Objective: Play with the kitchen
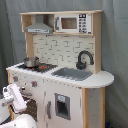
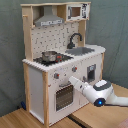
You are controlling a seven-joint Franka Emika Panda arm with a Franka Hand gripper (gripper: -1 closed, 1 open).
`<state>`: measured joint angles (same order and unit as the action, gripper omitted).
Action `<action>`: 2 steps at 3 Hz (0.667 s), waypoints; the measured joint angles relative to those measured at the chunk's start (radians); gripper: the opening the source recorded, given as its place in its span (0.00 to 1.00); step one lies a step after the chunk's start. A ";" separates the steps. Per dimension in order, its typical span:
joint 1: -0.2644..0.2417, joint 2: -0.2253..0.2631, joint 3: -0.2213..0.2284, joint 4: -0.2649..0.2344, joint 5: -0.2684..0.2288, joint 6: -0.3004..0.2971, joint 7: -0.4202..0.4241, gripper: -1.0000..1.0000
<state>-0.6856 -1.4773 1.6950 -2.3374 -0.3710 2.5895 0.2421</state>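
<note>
In the first exterior view: the kitchen point(image 1: 62, 70) filling most of the picture, standing before a grey curtain point(image 1: 116, 45). Up top, a grey hood point(image 1: 40, 26) beside a toy microwave point(image 1: 73, 23). Below, a white pegboard back point(image 1: 62, 50), a small metal pot point(image 1: 31, 61) on the stove point(image 1: 37, 66), a grey sink point(image 1: 72, 74) with a black faucet point(image 1: 84, 59) behind it. On the cabinet front, a small grey dispenser panel point(image 1: 62, 106). At the first exterior view's lower left, the arm's white gripper, close to the cabinet front.

In the second exterior view: same kitchen point(image 2: 60, 60), seen from the other side, resting on a wooden table point(image 2: 35, 120). Visible here: the windowed oven door point(image 2: 64, 96) and two knobs point(image 2: 56, 76) above it. White arm point(image 2: 102, 95) reaching in from the second exterior view's right, its gripper point(image 2: 71, 79) up against the front panel just above the oven door, near the knobs. Fingers too indistinct: cannot tell whether spread or closed, nor whether anything is gripped.
</note>
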 joint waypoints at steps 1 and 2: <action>0.013 0.000 -0.012 -0.001 0.000 0.023 -0.114 1.00; 0.012 -0.004 -0.035 -0.006 -0.005 0.054 -0.211 1.00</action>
<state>-0.6731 -1.4809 1.6599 -2.3436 -0.3764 2.6438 0.0307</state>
